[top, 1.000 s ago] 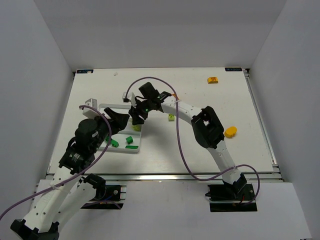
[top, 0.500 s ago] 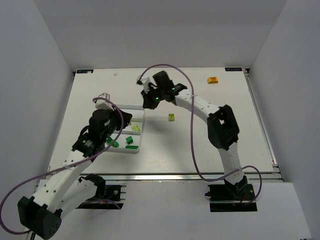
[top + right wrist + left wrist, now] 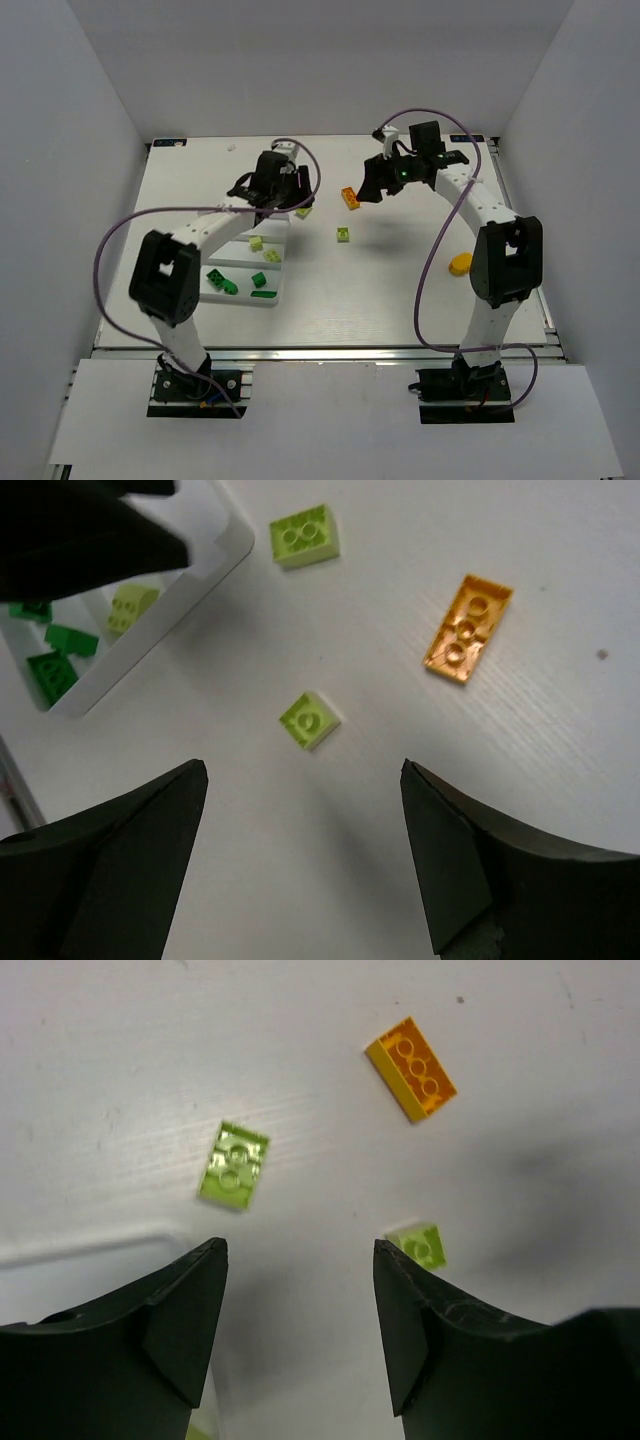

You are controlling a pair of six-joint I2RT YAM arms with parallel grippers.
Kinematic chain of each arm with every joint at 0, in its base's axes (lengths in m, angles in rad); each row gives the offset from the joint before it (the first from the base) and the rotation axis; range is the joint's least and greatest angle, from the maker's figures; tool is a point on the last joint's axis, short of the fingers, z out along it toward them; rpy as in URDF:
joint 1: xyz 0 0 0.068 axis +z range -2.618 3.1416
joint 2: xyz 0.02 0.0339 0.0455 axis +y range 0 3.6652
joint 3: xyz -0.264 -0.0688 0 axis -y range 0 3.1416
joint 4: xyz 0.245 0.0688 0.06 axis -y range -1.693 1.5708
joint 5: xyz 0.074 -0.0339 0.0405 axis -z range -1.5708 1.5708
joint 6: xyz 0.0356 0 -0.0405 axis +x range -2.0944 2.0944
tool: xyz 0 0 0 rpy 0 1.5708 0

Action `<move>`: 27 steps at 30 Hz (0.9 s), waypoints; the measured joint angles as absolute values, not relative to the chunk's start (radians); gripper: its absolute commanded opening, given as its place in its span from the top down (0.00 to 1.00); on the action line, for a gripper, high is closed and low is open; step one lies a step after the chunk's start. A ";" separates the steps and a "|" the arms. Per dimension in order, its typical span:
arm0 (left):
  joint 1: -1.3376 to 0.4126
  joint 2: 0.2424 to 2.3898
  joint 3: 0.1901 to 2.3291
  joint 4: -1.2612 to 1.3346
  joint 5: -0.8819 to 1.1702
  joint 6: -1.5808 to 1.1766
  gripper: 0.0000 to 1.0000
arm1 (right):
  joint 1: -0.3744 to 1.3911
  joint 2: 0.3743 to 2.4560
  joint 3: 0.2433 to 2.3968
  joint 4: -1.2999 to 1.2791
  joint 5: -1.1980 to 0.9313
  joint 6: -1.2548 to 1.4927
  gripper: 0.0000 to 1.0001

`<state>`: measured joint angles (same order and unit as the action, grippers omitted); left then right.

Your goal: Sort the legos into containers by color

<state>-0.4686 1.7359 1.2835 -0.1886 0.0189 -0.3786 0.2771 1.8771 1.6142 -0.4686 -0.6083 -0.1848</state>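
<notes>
Orange brick: the orange brick (image 3: 350, 198) lies flat on the desk (image 3: 400, 290), hollow underside up, between the two hands and nearer the right hand (image 3: 302, 770). It touches nothing.
Larger lime brick: the larger lime brick (image 3: 233, 1165) lies just beyond the fingertips of the left hand (image 3: 300, 1252). It sits close outside the tray's corner, apart from the tray wall.
Small lime brick: the small lime brick (image 3: 310, 720) sits alone just ahead of the gap between the right hand's fingers. From the left wrist it shows beside one fingertip.
Rounded piece: the rounded yellow-orange piece (image 3: 460, 263) is well apart from the right hand, back toward that arm's base and beside its upright link.
Tray: the tray (image 3: 245, 303) is white and low-walled. It lies under and behind the left hand, with its far corner beneath one finger.
Sorted bricks: two lime bricks (image 3: 256, 243) lie in the part of the tray nearest the left hand. The dark green bricks (image 3: 217, 280) lie farther back from it. The dividers are too faint to tell which compartments these are.
Left hand: fingers spread, nothing between them, held over the tray's far corner.
Right hand: fingers spread wide and empty, held over bare desk.
Cable: a purple cable (image 3: 110, 240) loops off each arm.
</notes>
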 measured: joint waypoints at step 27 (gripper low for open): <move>-0.478 2.235 1.765 -0.441 -0.061 -0.025 0.34 | 0.146 1.876 1.624 -0.612 -0.865 -0.375 0.15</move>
